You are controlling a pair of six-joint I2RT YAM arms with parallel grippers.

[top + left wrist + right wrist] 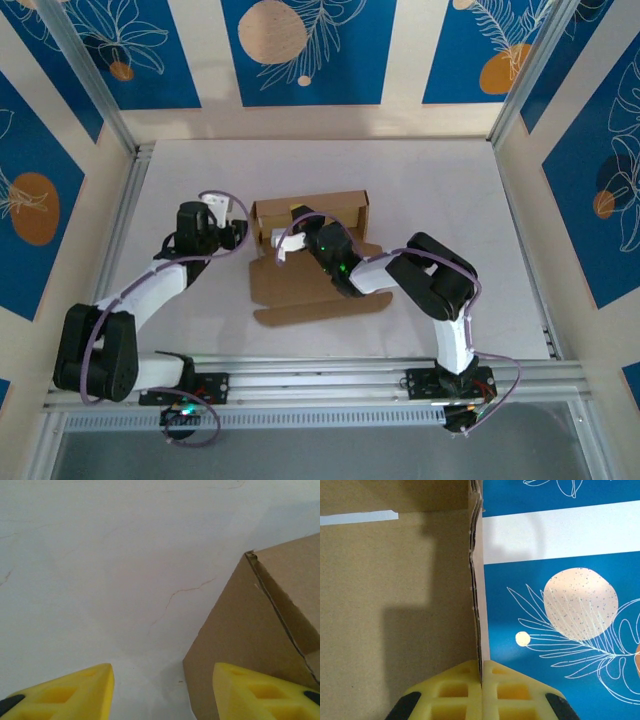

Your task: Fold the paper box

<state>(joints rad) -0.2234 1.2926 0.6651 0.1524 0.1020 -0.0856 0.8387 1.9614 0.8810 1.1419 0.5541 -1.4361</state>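
The paper box (300,288) sits mid-frame in the top view on the white table (430,180) — back and side walls up, front flap lying flat toward the bottom of the frame. So I'd call it mid-fold, at the setting-the-walls stage. The right gripper (482,682) reaches into the tray, yellow fingers pressed together on the thin edge of an upright cardboard panel, pinching it. The left gripper (162,685) is just outside the box's left corner, jaws spread with only table between them. Next move, my guess — the left has to steady that corner while the right tucks its panel in, then the flat flap comes over.
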